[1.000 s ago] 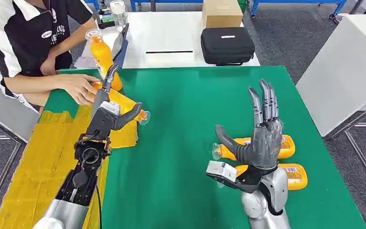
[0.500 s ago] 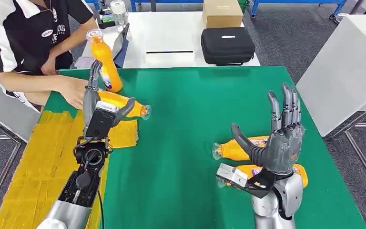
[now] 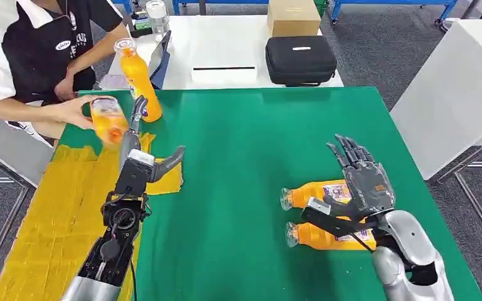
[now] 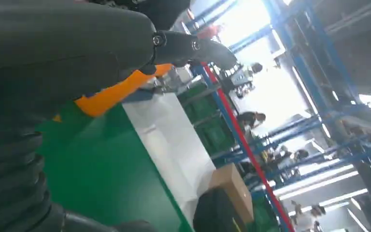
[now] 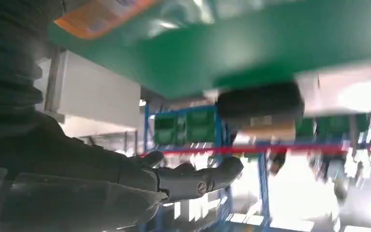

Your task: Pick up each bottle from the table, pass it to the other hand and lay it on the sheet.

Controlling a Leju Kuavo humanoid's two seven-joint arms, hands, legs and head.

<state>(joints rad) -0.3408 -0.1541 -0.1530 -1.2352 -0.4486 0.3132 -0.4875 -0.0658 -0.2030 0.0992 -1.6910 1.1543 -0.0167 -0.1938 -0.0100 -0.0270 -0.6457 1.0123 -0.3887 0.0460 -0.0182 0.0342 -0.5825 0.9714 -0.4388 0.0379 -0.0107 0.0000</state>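
The right hand [image 3: 361, 179], fingers spread and empty, has dropped from its raised pose to hover over the 2 lying bottles [image 3: 326, 216] on the green desk [image 3: 245, 157]; picking the next looks imminent. Left of them, the left hand [image 3: 144, 157] is spread and empty over the yellow sheet [image 3: 44, 207]. Beyond it, a person's hand [image 3: 75, 110] has lifted 1 bottle [image 3: 108, 120] off the sheet; 1 upright bottle [image 3: 139, 78] stands behind. 4 bottles total.
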